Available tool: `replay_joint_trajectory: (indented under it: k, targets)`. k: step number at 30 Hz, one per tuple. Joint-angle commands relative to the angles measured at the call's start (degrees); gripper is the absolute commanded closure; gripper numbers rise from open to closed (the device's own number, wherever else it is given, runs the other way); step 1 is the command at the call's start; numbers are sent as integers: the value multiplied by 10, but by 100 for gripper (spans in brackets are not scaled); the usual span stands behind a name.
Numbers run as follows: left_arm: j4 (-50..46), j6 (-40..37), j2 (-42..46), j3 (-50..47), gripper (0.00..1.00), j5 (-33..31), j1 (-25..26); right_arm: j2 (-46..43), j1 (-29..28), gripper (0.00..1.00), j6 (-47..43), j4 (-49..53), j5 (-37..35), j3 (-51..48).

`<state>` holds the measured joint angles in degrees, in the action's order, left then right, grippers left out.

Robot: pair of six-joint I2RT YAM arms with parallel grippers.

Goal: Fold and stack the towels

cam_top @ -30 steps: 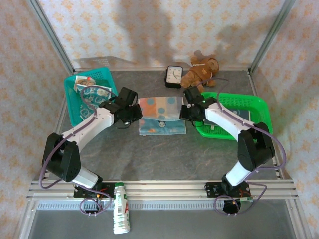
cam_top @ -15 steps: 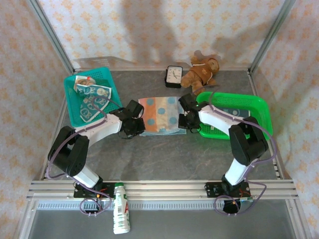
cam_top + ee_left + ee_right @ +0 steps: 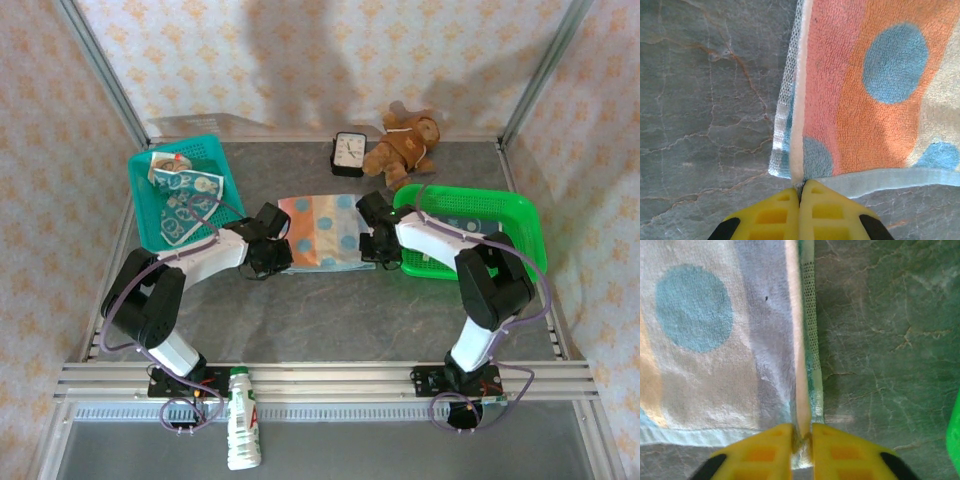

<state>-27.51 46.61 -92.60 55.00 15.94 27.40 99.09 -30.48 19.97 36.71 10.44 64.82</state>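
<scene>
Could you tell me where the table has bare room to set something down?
Widest bare patch: between the towel and the near rail. A smaller strip runs between the teal basket and the clock. Crowded at the towel's ends, where the left pincer and right pincer sit.

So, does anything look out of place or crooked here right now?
A plastic bottle lies on its side on the front rail, near the left arm's base. The dotted towel is folded slightly unevenly: in the left wrist view a lower layer sticks out past the top layer's side edge.
</scene>
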Motion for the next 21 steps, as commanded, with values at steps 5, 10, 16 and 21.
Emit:
replay_joint_trajectory:
  k: [5, 10, 16, 21]
  targets:
    - [-39, -20, -4, 14, 58, -24, 4, -2, -7, 58, -1, 19, -16, 9]
    - [-98, -55, -3, 70, 55, -62, 3, -2, -11, 58, 1, 19, -18, 32]
    - [-93, -77, -39, 130, 56, -56, 1, 32, -12, 66, 2, -2, -8, 69]
    - [-53, -79, -112, 180, 82, -34, -3, 93, -12, 82, 3, -27, -11, 121]
